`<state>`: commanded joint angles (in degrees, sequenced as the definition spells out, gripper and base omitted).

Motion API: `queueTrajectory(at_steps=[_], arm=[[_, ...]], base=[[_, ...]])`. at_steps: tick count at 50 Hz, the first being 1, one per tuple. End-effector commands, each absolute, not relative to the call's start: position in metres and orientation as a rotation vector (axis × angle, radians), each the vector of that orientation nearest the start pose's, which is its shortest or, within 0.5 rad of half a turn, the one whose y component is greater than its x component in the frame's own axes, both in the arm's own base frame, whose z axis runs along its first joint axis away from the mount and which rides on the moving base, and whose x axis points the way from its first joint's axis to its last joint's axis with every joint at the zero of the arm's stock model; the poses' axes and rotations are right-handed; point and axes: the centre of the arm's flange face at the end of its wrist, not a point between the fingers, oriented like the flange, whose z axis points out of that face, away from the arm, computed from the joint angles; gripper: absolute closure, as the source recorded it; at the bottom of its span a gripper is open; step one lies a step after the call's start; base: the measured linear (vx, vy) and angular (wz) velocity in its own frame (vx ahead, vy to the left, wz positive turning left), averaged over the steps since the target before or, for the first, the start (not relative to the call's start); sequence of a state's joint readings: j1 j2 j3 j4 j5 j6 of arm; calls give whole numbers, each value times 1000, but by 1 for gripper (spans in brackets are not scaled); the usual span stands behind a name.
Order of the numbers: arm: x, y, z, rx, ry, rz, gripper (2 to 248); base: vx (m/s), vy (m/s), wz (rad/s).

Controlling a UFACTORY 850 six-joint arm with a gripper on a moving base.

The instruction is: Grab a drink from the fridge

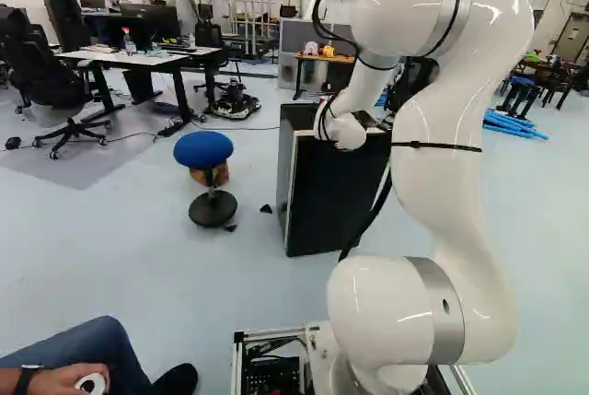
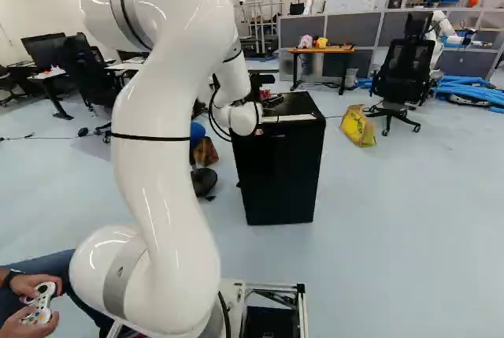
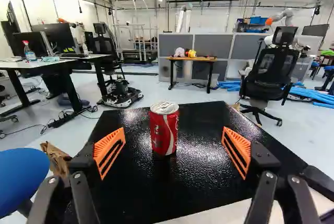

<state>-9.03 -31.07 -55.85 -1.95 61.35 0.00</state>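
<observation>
Your can [image 3: 164,130] stands upright on top of the black fridge [image 2: 279,172], in line with the gap of the gripper [image 2: 268,91]. It sits a little off centre, closer to the pad [image 3: 106,141] on the side of the stool [image 3: 23,177]. You have the jaws spread wide, with open space on both sides of the can and neither pad touching it. From here you can't tell whether it is already level with the tips or just ahead of them.

Your arm [image 1: 442,156] rises in a tall curve from its lowest joint, bends over at the top and drops its forearm towards the fridge. The wrist [image 2: 242,117] hangs low by the fridge top, with dark cables looping beside it.

The can is a glossy red cylinder with a pale curved stripe and a silvery metal lid. Under it you have a black, finely pebbled surface that throws back the light, with a smooth white strip along the edge nearest the gripper. The orange pads are tapered and slotted. The stool has a round blue seat.
</observation>
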Motion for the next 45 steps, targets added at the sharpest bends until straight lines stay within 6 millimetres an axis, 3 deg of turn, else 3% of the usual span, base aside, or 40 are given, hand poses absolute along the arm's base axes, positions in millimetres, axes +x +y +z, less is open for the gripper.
queueTrajectory(at_steps=[45], arm=[[641,-97,355,-2397,185,-2177,3]], base=[[0,0,0]])
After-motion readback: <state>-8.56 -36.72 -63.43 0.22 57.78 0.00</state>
